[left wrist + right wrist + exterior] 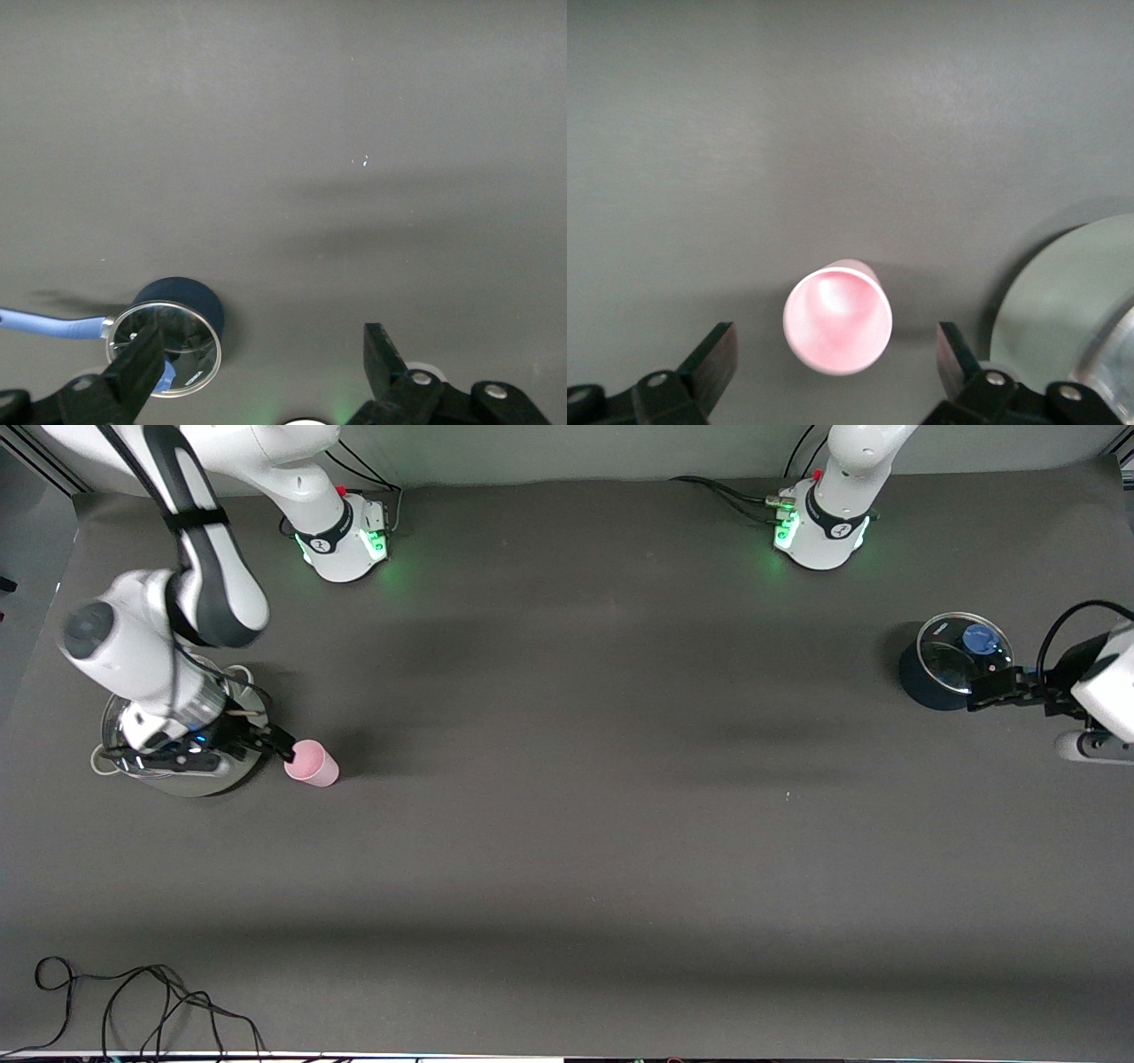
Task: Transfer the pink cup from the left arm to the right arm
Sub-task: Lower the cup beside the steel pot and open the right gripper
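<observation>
We lift the right tool (833, 372) straight up, its fingers spread wide and clear of the pink cup (311, 763); the left tool (257, 367) waits open and empty.

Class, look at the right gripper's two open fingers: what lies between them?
The pink cup stands between the right gripper's open fingers, with bare table showing on either side of it. The right wrist view shows this best; the fingers are not touching it.

Table (567, 850): dark grey mat.
Pink cup (311, 763): upright, beside pale pot (177, 775).
Dark pot (930, 682): glass-lidded, left arm's end.
Cable (133, 1001): near edge.
</observation>
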